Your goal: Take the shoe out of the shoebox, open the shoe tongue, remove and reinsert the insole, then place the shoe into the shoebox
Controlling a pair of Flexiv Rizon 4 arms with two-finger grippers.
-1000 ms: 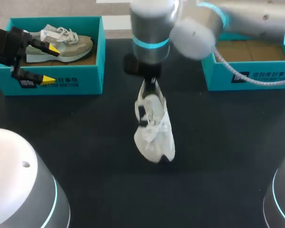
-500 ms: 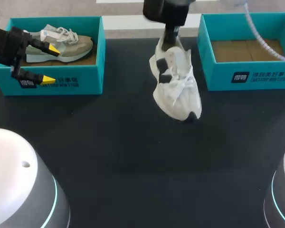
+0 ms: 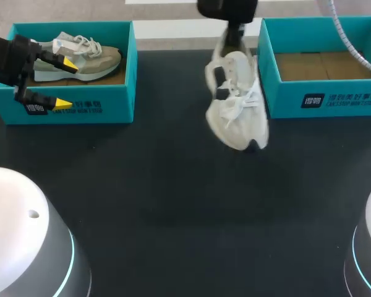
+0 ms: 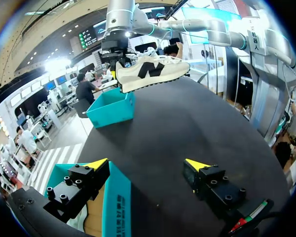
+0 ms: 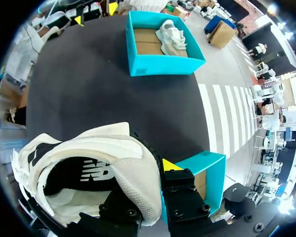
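Note:
A white shoe (image 3: 237,102) hangs in the air, toe down, just left of the empty right teal shoebox (image 3: 321,93). My right gripper (image 3: 234,42) is shut on its heel collar from above. In the right wrist view the shoe (image 5: 89,163) fills the space by the right gripper (image 5: 143,174); one yellow fingertip (image 5: 170,164) shows outside the heel and the other is hidden inside. My left gripper (image 3: 66,82) stands open over the front wall of the left shoebox (image 3: 80,108). From the left gripper (image 4: 147,164) the shoe (image 4: 153,71) shows far ahead.
The left shoebox holds a grey-green shoe (image 3: 80,54), also seen in the box (image 5: 163,64) in the right wrist view. My arms' white bases (image 3: 25,235) fill the near corners. The right shoebox's corner (image 5: 207,170) lies beside the right gripper.
My right arm has carried the white shoe from the middle of the table up and to the far right, beside the right shoebox. The left arm has kept still.

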